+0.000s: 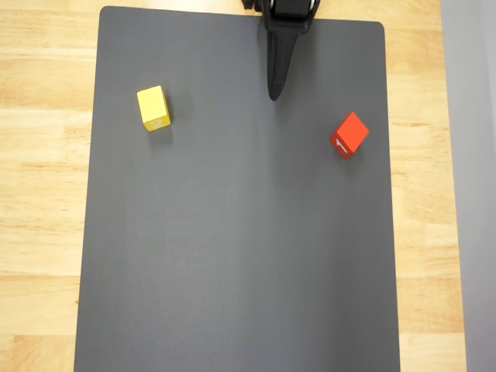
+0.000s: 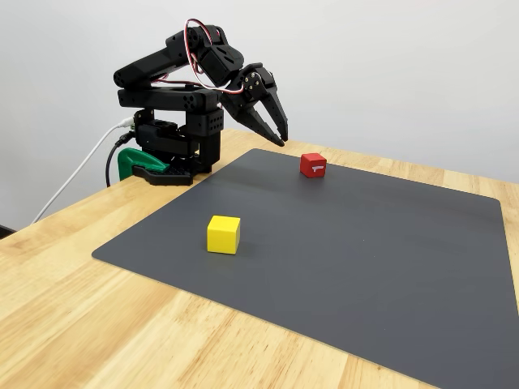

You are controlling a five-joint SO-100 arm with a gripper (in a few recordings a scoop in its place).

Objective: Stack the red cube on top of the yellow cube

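Observation:
The red cube [image 1: 350, 133] [image 2: 313, 164] rests on the dark grey mat [image 1: 232, 263] [image 2: 373, 259], turned at an angle, with a white mark on one side face. Well apart from it, the yellow cube [image 1: 153, 108] [image 2: 223, 234] also sits on the mat, at the upper left in the overhead view. My black gripper [image 1: 273, 94] [image 2: 280, 138] hangs above the mat's back edge between the two cubes. Its fingers are together, pointing down and holding nothing. It touches neither cube.
The mat covers most of a light wooden table [image 1: 39, 194] [image 2: 97, 324]. The arm's base [image 2: 170, 142] stands at the table's back edge, held by a green clamp [image 2: 130, 162], with a white cable [image 2: 73, 182] trailing off it.

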